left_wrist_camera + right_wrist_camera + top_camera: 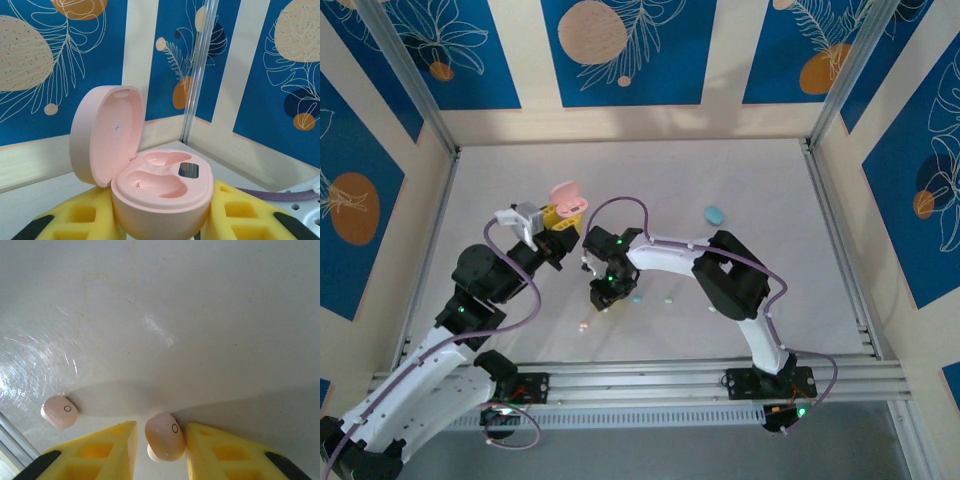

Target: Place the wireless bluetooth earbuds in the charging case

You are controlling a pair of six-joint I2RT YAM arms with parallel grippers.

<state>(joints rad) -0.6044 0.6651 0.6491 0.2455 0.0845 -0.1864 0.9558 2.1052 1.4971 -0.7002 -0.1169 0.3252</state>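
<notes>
My left fingers [75, 220] are pressed against the two sides of the pink charging case [160, 195], pinching it above the left half of the desk [770, 200]. Its lid [107, 132] stands open on the left, and both moulded wells are bare.

Near the front of the desk a loose pink earbud [59, 411] lies by itself. Just to its right, my right fingers [100, 452] point down at the desk with a second pink earbud [165, 436] between them. The right pad touches it and a sliver of gap shows at the left pad, so I cannot tell whether I truly pinch it.

Further right lie three tiny pale buds [637, 298], slightly apart. A light blue case [714, 214] rests far off to the right.
</notes>
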